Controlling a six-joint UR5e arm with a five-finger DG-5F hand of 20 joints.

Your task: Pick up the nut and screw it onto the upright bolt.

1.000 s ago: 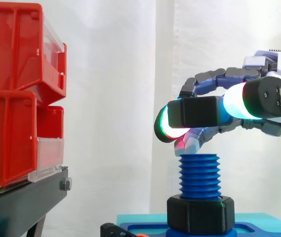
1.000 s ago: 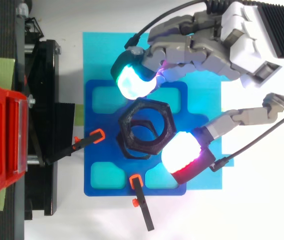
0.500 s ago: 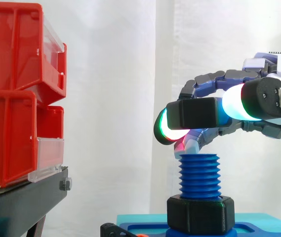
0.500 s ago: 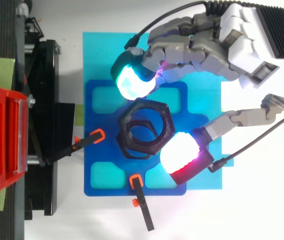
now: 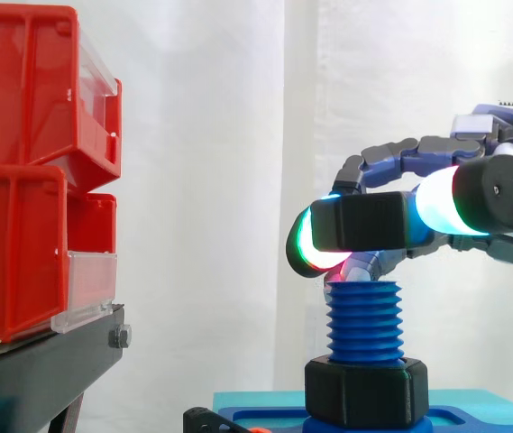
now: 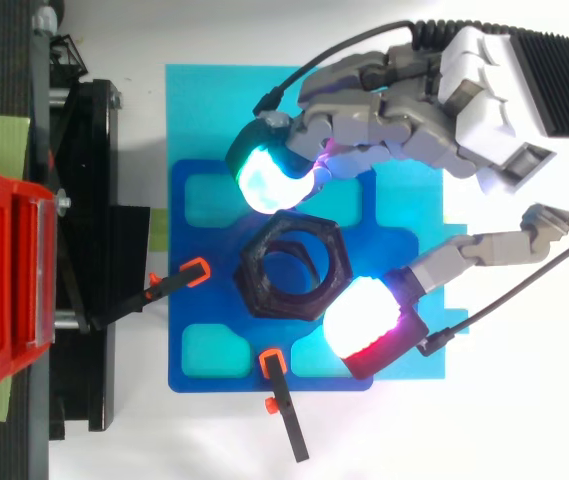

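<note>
Nut (image 5: 360,223), black and hexagonal, is pinched in the robot hand (image 6: 484,100) between two glowing pads. In the top view one pad, cyan (image 6: 269,180), lies against the nut's far edge, and the other, white shading to magenta and red (image 6: 364,315), against its near edge. From the side the nut hangs level and directly over the upright blue bolt (image 5: 364,320), close above its top but not on the thread. A further fingertip (image 5: 351,268), lit red and blue, sits in the gap under the nut right at the bolt's top; whether it touches the bolt cannot be told.

A lower nut (image 5: 366,391), also black, sits at the foot of the bolt against the dark blue base plate (image 6: 189,300). Seen from above, the two hexagons overlap with a slight offset.

The base plate has lighter rounded pockets at its corners and lies on a pale cyan mat (image 6: 204,100) on the white tabletop (image 6: 524,400). Two clamps with orange tips — one (image 6: 196,268) from the stand's side, one (image 6: 272,360) from the near edge — bear on the plate. To the left, well apart from the bolt, red bins (image 5: 22,180) stand stacked on the black stand (image 5: 40,370) before the white curtain (image 5: 202,135).
</note>
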